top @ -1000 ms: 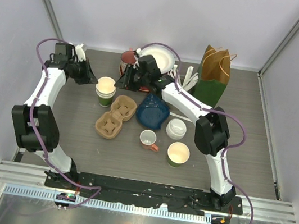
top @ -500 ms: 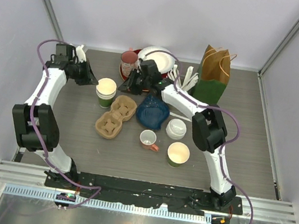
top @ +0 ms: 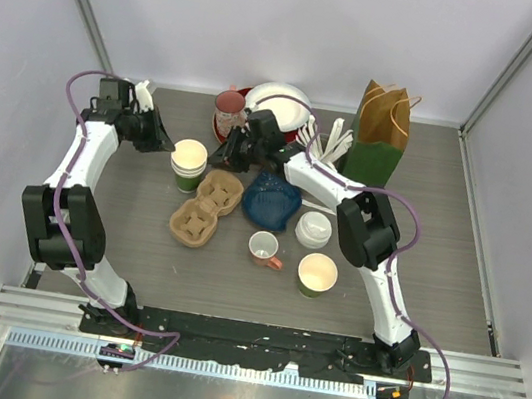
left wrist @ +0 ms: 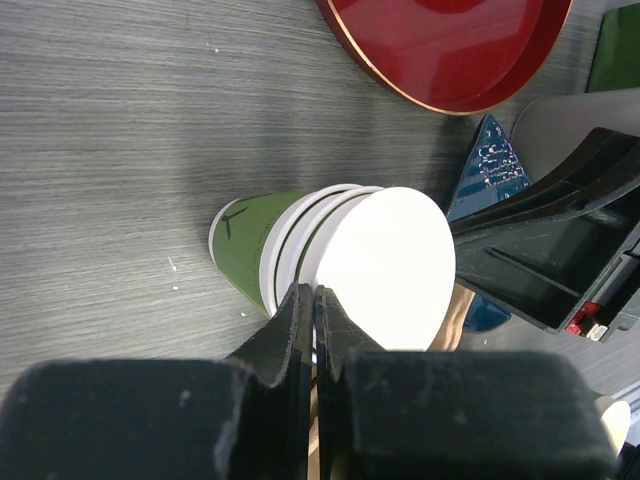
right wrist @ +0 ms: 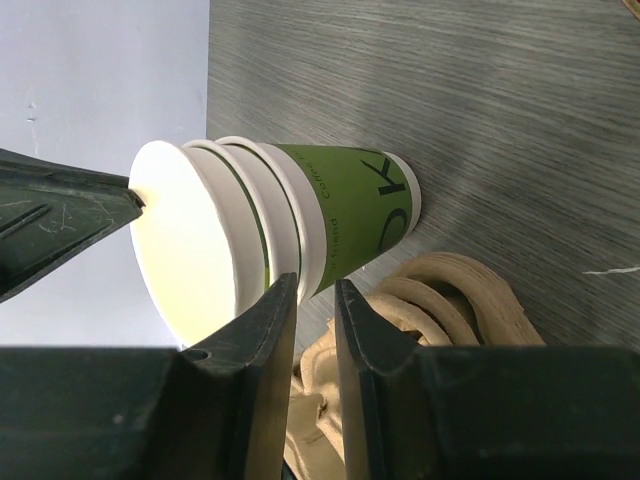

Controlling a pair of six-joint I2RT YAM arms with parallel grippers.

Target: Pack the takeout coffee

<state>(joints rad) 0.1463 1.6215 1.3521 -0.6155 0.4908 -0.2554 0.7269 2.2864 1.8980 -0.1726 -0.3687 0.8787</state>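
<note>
A nested stack of green paper cups (top: 188, 161) stands left of centre, next to a brown pulp carrier (top: 206, 207). My left gripper (top: 168, 146) comes in from the stack's left. In the left wrist view my left gripper (left wrist: 316, 292) is shut on the top cup's rim (left wrist: 300, 240), one finger outside and one inside. My right gripper (top: 216, 158) sits at the stack's right side. In the right wrist view my right gripper (right wrist: 312, 285) stands narrowly open at the lower cups' rims (right wrist: 330, 210), with the carrier (right wrist: 440, 300) showing through the gap. Another green cup (top: 317, 274) stands open at the front right.
A brown-and-green paper bag (top: 379, 135) stands at the back right. A pink cup (top: 228, 109), a red plate (left wrist: 450, 50) and a white plate (top: 282, 101) sit at the back. A blue dish (top: 271, 197), a white stack (top: 313, 229) and a pink-handled mug (top: 263, 248) lie mid-table.
My right gripper has moved down beside the cup stack, and its jaws have narrowed. The left gripper has stayed at the rim.
</note>
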